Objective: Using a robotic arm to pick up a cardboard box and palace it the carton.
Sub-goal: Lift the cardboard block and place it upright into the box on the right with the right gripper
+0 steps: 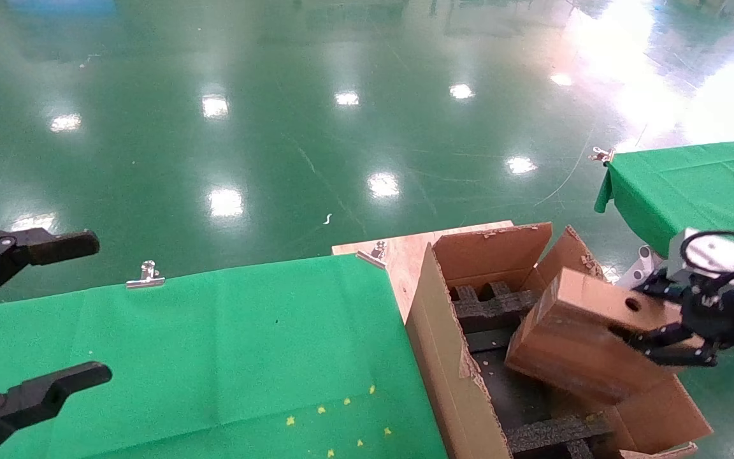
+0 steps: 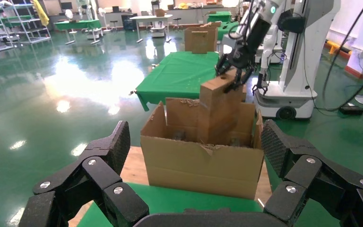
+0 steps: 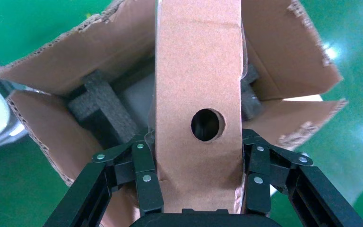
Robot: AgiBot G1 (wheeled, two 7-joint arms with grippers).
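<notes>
My right gripper (image 1: 663,328) is shut on the small brown cardboard box (image 1: 580,335), clamping its end with the round hole (image 3: 207,125). The box is tilted, its far end lowered into the open carton (image 1: 450,357), which has torn flaps and black foam inserts (image 1: 491,309). In the left wrist view the white right arm (image 2: 257,28) holds the box (image 2: 220,109) upright in the carton (image 2: 201,163). My left gripper (image 2: 194,165) is open and empty, parked over the green table at far left (image 1: 29,312).
The carton stands on a wooden board (image 1: 405,252) beside the green-clothed table (image 1: 214,357), whose cloth is held by metal clips (image 1: 145,275). A second green table (image 1: 692,185) stands at the right. Shiny green floor lies beyond.
</notes>
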